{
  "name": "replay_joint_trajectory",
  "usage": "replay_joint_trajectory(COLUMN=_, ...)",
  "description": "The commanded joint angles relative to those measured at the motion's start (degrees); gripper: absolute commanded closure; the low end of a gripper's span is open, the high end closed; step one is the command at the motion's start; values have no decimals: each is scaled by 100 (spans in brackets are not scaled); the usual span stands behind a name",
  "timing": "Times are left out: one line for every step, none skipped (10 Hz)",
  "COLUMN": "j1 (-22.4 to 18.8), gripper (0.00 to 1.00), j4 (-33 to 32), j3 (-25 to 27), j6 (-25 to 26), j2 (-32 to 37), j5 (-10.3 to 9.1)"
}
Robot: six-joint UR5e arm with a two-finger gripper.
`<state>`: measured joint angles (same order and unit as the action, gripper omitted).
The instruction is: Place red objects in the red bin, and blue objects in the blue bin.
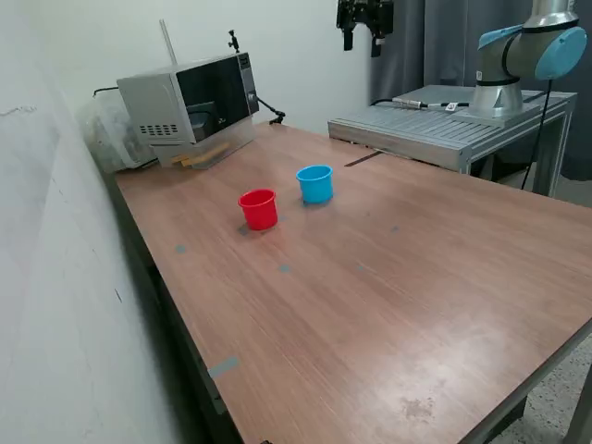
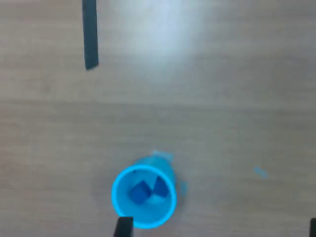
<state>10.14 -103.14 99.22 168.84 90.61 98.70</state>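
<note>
Wood-grain counter (image 1: 388,277) lies broad around the red bin (image 1: 258,209) and blue bin (image 1: 314,183), both well inside its edges. Two blue cubes (image 2: 147,190) sit in the blue bin. The hand (image 1: 363,37) hangs high, fingers spread apart.

Exterior view: oblique, elevated, distant across the table (image 1: 388,305); wrist view: straight down from high above (fingertips at frame edge), sharing the blue bin (image 1: 314,183) (image 2: 143,198).

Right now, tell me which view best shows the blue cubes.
The wrist view: it looks straight down into the blue bin, where two blue cubes lie inside. The exterior view shows only the bin's outside; its contents are hidden.
</note>
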Motion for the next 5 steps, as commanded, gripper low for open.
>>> replay_joint_trajectory(j1=-285, gripper=0, j4=769, j3=-86, j6=26, j2=773, j5=-26)
replay_joint_trajectory(j1=-311, gripper=0, j4=769, j3=18, j6=26, j2=791, j5=-52)
replay_joint_trajectory(j1=-320, gripper=0, j4=743, j3=45, j6=26, j2=887, j5=-52)
replay_joint_trajectory(j1=-320, gripper=0, j4=743, j3=106, j6=17, j2=940, j5=-52)
replay_joint_trajectory(j1=-320, gripper=0, j4=777, j3=115, j6=8, j2=941, j5=-52)
